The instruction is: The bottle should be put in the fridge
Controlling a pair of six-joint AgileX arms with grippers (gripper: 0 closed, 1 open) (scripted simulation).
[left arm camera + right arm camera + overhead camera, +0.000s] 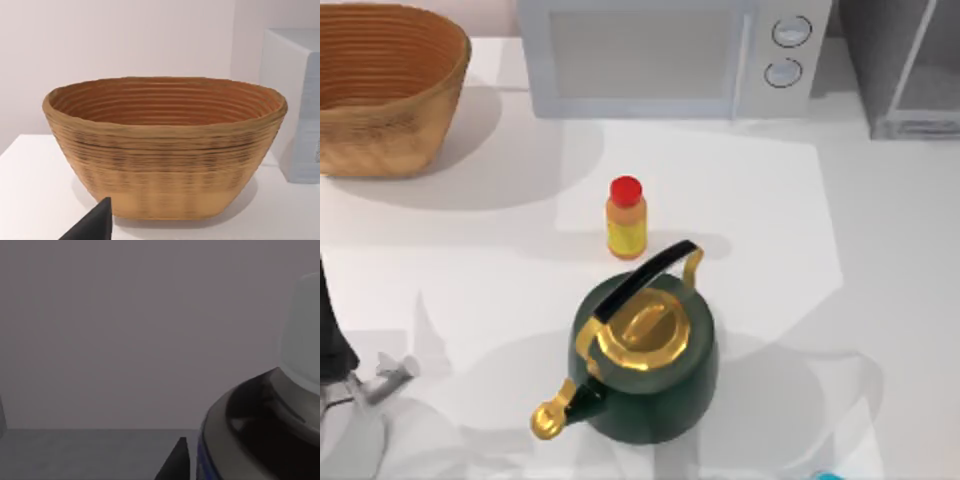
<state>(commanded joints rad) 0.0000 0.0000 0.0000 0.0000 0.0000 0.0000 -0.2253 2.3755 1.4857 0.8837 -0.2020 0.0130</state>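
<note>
**Bottle to fridge: placement step, right arm**

Right gripper: a dark tip sits just beside the small dark reddish-brown bottle. I cannot tell whether the gripper is clamped on it or apart from it. The bottle stands upright and very close to the right wrist camera. It has a glossy rounded shoulder, a smooth pale cap and the edge of a blue label.

Behind it are a flat matte grey wall and a grey floor (possibly the fridge's inside, not confirmed).

Judgement: the body is slick and round, so the grip should sit below the shoulder. Keep it vertical, set the base flat on the grey floor before letting go, then back straight out.

Top view: the grey box-shaped fridge with its pale glassy panel is at the far right of the white desk.

Left gripper: parked at the desk's near left, state cannot tell, facing the ribbed woven oval basket.
</note>
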